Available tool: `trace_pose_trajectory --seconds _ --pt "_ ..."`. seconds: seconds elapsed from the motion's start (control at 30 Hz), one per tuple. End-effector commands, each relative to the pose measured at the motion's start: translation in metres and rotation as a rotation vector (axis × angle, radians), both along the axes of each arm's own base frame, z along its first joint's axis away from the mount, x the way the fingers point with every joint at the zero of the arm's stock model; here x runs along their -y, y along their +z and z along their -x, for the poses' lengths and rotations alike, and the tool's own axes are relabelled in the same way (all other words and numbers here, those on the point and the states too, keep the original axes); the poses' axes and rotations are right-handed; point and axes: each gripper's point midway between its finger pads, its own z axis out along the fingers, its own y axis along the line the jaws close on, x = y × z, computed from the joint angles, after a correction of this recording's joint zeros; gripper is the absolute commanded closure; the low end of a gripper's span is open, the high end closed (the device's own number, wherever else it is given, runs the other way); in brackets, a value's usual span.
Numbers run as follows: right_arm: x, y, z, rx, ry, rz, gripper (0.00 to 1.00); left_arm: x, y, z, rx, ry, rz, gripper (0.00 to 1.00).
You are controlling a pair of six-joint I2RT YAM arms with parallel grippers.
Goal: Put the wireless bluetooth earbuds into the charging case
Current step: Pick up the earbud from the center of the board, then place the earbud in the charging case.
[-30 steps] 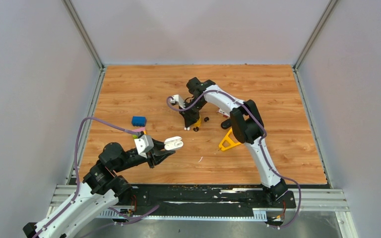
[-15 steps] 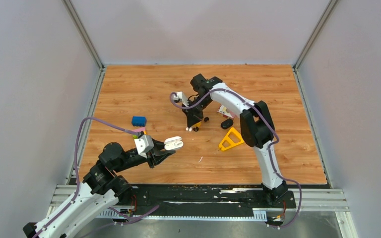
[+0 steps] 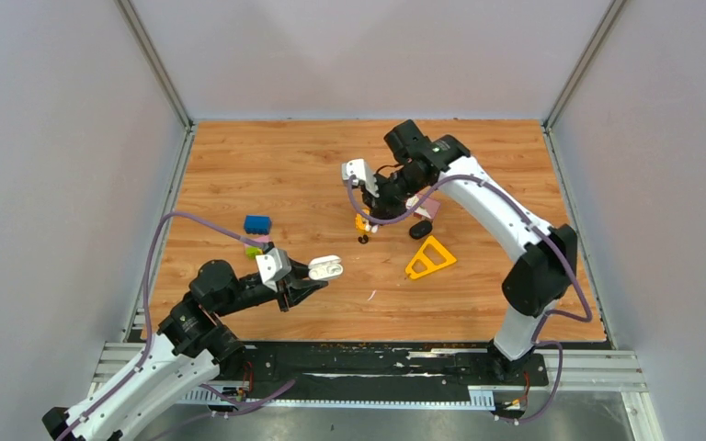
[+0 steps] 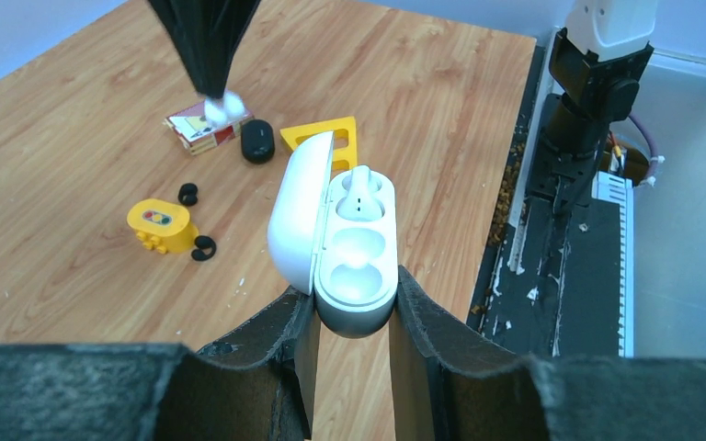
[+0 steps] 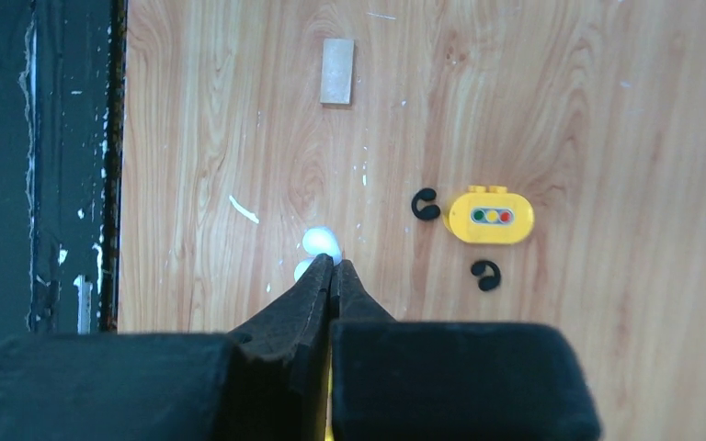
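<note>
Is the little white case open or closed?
Open. The charging case in the left gripper has its lid swung up, showing one white earbud seated and the nearer slot empty.

Two white arms [image 3: 492, 197] with black joints, purple cables [image 3: 151, 262], tapered black fingers [image 4: 271, 340].

Near left, clamped in the left hand [image 3: 303, 282]: the white charging case [image 3: 324, 267], poking out toward mid-bench [image 3: 239, 165]. Just behind, a blue block [image 3: 257, 223]. Further back, reaching in from the right and pointing down, the right hand [image 3: 368, 217], right over a yellow brick [image 3: 361, 223]. Just beside that, two small black C-shaped pieces. Off to the right, a black oval piece [image 3: 420, 230] and a yellow triangle [image 3: 429, 258], close but apart.
</note>
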Motion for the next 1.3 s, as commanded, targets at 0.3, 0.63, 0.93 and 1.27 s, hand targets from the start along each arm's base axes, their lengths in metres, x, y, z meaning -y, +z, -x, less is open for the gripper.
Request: trace_pose_trajectory --seconds 0.3,0.63,0.93,1.27 --pt "0.01 0.106 0.094 0.368 0.279 0.058 1.0 0.009 0.009 0.001 0.022 -0.053 0.003 1.0" --pt "-0.045 0.133 0.14 0.498 0.284 0.048 1.0 0.005 0.015 0.002 0.045 -0.036 0.023 1.0" --pt "-0.079 0.153 0.139 0.454 0.205 -0.065 1.0 -0.005 0.026 0.001 0.111 0.01 0.065 1.0" --pt "-0.095 0.157 0.153 0.377 0.233 -0.135 1.0 -0.005 0.029 0.003 0.117 0.007 0.074 1.0"
